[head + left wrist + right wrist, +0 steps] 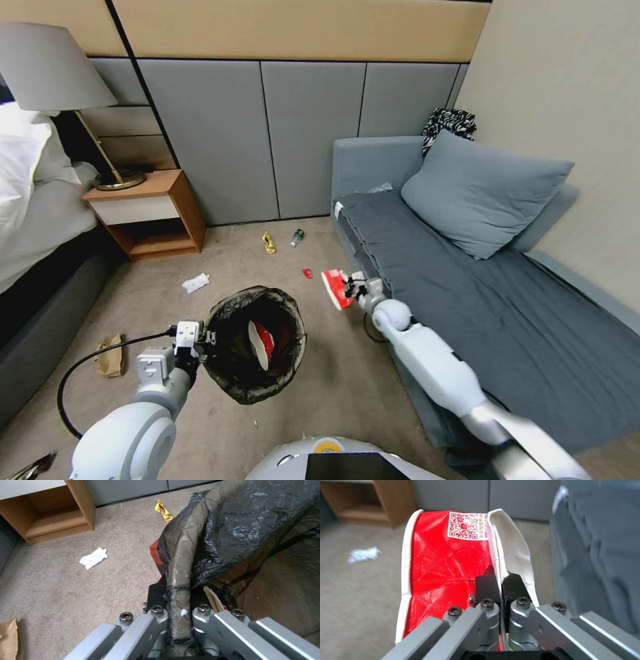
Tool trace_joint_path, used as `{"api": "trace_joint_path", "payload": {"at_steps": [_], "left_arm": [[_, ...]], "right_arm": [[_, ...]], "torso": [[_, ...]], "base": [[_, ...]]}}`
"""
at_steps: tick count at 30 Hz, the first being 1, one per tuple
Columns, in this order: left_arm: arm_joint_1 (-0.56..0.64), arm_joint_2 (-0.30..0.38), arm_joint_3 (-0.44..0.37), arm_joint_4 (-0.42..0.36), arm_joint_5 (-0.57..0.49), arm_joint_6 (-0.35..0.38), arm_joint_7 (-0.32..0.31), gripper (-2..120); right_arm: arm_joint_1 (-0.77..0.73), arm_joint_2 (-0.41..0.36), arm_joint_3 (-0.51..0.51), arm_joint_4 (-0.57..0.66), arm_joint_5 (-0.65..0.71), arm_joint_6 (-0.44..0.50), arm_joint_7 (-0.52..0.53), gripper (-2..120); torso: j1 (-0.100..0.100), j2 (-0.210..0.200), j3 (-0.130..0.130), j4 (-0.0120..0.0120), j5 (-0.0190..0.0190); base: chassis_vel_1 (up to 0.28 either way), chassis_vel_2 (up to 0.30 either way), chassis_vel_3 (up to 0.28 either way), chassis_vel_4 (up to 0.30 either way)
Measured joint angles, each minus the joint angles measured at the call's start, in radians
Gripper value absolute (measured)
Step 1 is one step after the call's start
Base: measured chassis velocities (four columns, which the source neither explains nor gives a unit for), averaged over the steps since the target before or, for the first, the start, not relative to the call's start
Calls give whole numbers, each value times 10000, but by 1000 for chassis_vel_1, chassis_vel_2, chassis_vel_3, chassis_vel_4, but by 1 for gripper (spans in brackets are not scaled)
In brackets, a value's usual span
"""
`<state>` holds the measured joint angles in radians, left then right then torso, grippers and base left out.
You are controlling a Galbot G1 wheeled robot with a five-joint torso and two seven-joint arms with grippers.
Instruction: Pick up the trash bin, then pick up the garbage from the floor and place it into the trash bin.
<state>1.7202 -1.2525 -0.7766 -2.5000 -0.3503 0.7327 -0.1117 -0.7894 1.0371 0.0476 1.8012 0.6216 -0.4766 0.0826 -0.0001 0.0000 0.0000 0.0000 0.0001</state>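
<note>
The left claw (200, 339) pinches the rim of the trash bin (257, 343), holding it above the carpet. The right claw (352, 288), beside the sofa (507, 313), is clamped on the edge of a red-and-white carton (335, 288). To do this step well, carry the carton squarely over the bin's mouth before letting go. One carton already lies inside. On the floor: one tissue (195, 283), one yellow wrapper (268, 242), one small bottle (297, 237), one red scrap (307, 273), one brown paper scrap (110, 355).

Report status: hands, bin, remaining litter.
Left hand clamped on trash bin rim, one carton inside. Right hand pinching red-and-white carton, beside sofa. Tissue, yellow wrapper, bottle still on floor.
</note>
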Motion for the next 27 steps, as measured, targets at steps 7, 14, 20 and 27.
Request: {"api": "trace_joint_path", "payload": {"at_steps": [7,14,20,27], "left_arm": [[-34,16,23,0,-3,10,-1,1],[-58,57,26,0,-6,15,-1,1],[-11,43,39,0,-5,20,-1,1],[-22,41,48,0,-4,26,-4,1]], "right_arm": [[9,-575,317,1671,1057,-425,66,0],[558,-772,63,3016,2110,-639,63,0],[1435,-791,-1003,3921,3017,-859,134,0],[1985,-451,-2334,4118,3215,-1012,362,0]], "torso": [[0,1,0,-1,0],[1,1,0,1,-2],[0,1,0,0,-3],[0,0,1,1,-3]], "base": [[0,0,0,0],[0,0,0,0],[0,0,0,0],[0,0,0,0]]}}
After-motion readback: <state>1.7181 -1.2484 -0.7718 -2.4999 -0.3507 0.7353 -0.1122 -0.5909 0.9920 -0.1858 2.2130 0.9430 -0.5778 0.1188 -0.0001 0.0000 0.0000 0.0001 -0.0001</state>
